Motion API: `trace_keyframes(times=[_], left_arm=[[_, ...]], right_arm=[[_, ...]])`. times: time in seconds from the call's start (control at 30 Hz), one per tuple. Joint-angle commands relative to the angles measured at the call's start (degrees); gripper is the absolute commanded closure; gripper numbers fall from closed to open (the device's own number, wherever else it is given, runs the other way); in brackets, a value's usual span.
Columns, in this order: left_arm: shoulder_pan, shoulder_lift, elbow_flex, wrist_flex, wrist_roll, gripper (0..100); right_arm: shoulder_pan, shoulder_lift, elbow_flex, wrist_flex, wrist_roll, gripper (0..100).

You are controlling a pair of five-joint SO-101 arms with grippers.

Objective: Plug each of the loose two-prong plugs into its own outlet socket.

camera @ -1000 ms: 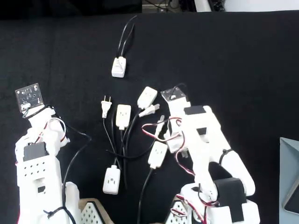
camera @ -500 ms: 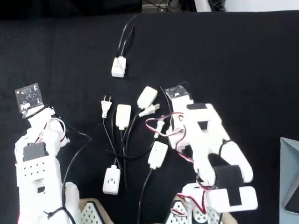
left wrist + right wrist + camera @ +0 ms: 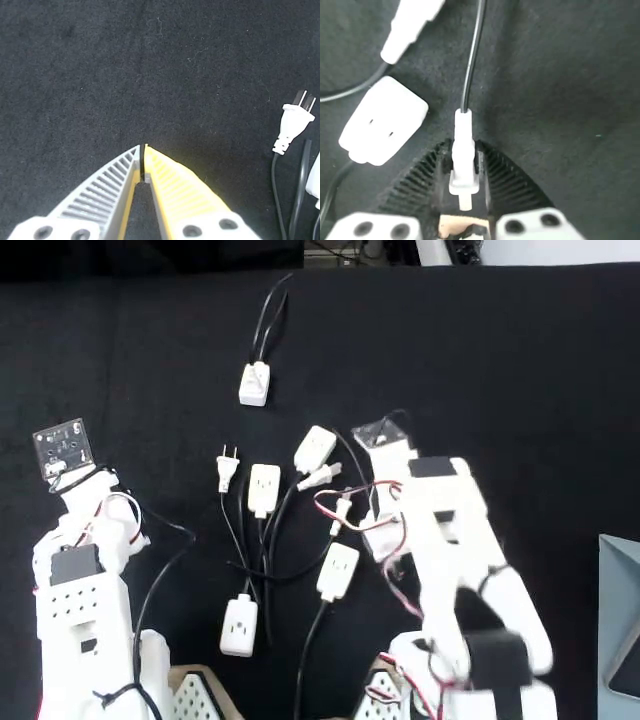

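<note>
Between the fingers of the right gripper [image 3: 463,150] a white plug [image 3: 464,127] sits clamped, prongs apparently wristward, an outlet socket [image 3: 382,122] just beside; the left gripper [image 3: 142,150] is closed empty, a loose plug [image 3: 294,122] nearby.

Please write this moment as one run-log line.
left gripper: shut, empty | right gripper: shut on plug | socket: unoccupied, apart from plug

Grey-and-yellow left jaws tip to tip over black cloth [image 3: 100,60]; white two-prong plug [image 3: 294,124] well apart, prongs bare
</note>
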Motion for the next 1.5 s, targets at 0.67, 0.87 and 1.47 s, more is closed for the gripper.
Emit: trace_keyframes(times=[0.67, 0.87, 1.47], left_arm=[[22.37, 2.73, -24.66, 29.01, -11.52, 80], [25.01, 19.25, -30.55, 34.73, -11.69, 80], [46.02, 33.41, -29.41, 42.29, -4.92, 80]], right_arm=[[3.78, -21.58, 11.65, -14.42, -16.97, 98.7], [10.46, -21.67, 11.82, -15.82, -17.14, 98.7], [11.52, -21.67, 17.54, -22.59, -17.23, 98.7]])
